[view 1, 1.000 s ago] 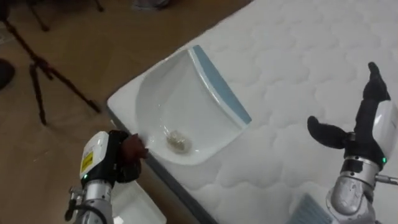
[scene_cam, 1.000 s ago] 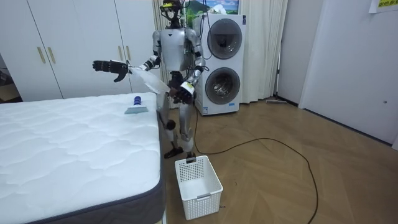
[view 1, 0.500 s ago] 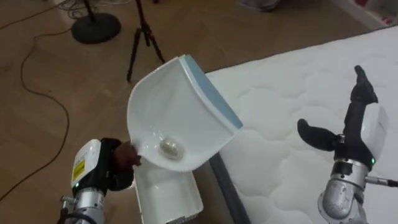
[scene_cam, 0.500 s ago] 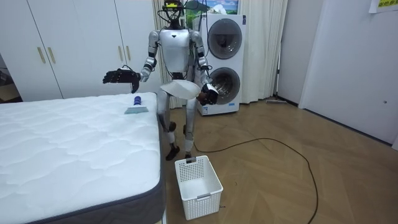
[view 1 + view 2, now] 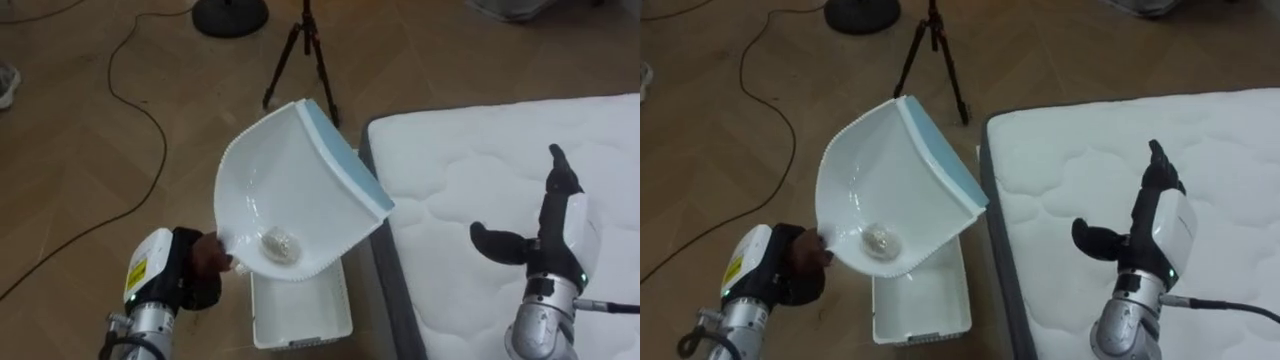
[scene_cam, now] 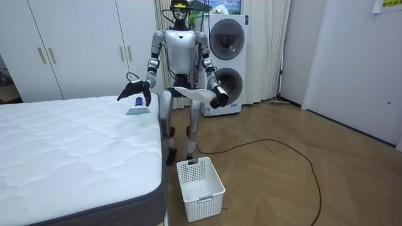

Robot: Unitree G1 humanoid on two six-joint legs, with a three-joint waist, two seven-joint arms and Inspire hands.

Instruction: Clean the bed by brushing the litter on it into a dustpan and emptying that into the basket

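Left hand (image 5: 190,275): I'm watching it clamping the dustpan (image 5: 290,190) (wad (image 5: 277,241) inside) above the basket (image 5: 300,312).
Right hand (image 5: 545,232): hovering, fingers apart, over the mattress (image 5: 470,150).

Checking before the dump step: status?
Left hand shut on dustpan handle; right hand open above mattress. Wad in dustpan, held over basket, not yet tipped. Nothing in the way.
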